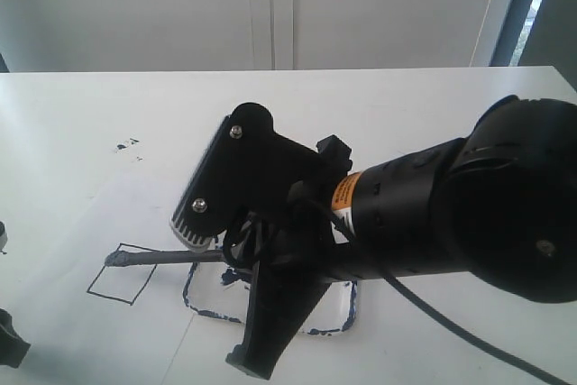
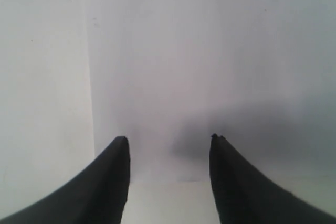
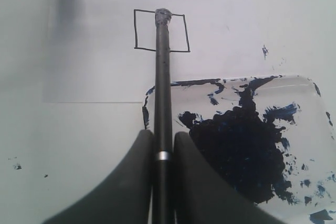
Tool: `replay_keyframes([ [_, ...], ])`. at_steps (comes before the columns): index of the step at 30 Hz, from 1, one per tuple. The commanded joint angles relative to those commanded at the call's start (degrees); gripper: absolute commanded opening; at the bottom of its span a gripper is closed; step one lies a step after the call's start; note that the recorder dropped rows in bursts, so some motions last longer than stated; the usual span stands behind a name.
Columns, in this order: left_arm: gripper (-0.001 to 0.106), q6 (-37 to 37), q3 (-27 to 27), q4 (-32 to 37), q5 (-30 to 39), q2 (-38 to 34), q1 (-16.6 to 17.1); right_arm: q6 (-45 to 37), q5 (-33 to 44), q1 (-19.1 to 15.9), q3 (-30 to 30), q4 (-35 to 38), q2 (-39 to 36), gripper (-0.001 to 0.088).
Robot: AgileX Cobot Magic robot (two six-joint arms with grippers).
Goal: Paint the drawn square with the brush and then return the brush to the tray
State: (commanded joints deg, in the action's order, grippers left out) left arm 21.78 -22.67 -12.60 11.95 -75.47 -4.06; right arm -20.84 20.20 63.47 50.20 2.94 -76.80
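Note:
My right gripper (image 3: pixel 163 132) is shut on the brush (image 3: pixel 163 77), a thin black stick with a silver band between the fingers. Its greyish tip (image 3: pixel 163 15) lies over one edge line of the drawn square (image 3: pixel 144 31), which is blank inside. In the exterior view the brush (image 1: pixel 167 258) points left from the right gripper (image 1: pixel 239 254), its tip at the drawn square's (image 1: pixel 122 275) upper left corner. The tray (image 3: pixel 299 95) with a big dark blue blot lies beside the gripper; the arm hides most of the tray (image 1: pixel 347 313). My left gripper (image 2: pixel 169 139) hangs open over white paper, holding nothing.
The white paper sheet (image 3: pixel 89 66) lies flat on the white table, its near edge close to the tray. Small paint specks (image 1: pixel 126 144) mark the table further back. One left finger (image 1: pixel 9 342) shows at the exterior view's left edge. The right arm (image 1: pixel 469 214) fills the right foreground.

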Motion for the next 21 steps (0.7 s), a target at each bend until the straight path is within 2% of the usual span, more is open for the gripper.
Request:
replay_keyframes([
  [9,0.052,0.0,0.6,0.0,-1.4,0.0,0.0,0.0,0.0,0.0,0.0,0.0,0.0,0.0000],
  [17,0.052,-0.2,0.6,-2.9,0.0,-0.1,0.0,0.0,0.1,0.0,0.0,0.0,0.0,0.0000],
  [21,0.052,0.1,0.8,-2.9,-0.4,-3.0,0.0,0.0,0.1,0.0,0.0,0.0,0.0,0.0000],
])
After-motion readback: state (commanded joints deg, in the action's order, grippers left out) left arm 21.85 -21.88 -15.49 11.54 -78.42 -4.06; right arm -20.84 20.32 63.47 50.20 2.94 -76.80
